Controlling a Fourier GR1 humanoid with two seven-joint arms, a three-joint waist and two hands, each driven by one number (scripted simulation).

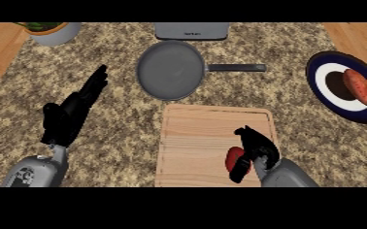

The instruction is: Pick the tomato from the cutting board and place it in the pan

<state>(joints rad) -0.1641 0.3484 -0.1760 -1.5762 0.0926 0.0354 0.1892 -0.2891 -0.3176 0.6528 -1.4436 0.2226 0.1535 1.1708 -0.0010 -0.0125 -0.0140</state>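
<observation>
Half the job at best: my right robot hand [252, 151] is curled around the tomato [233, 159], which sits low on the cutting board [208, 140] near its right side, so I'd say the lift and the carry up to the pan [171, 70] are left. Only a red, rounded sliver of the tomato shows past my fingers. My left robot hand [72, 114] rests open over the countertop [108, 140], holding nothing.

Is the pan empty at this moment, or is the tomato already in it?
Empty. The pan shows only bare grey; the tomato sits on the cutting board, the right hand curled round it.
</observation>
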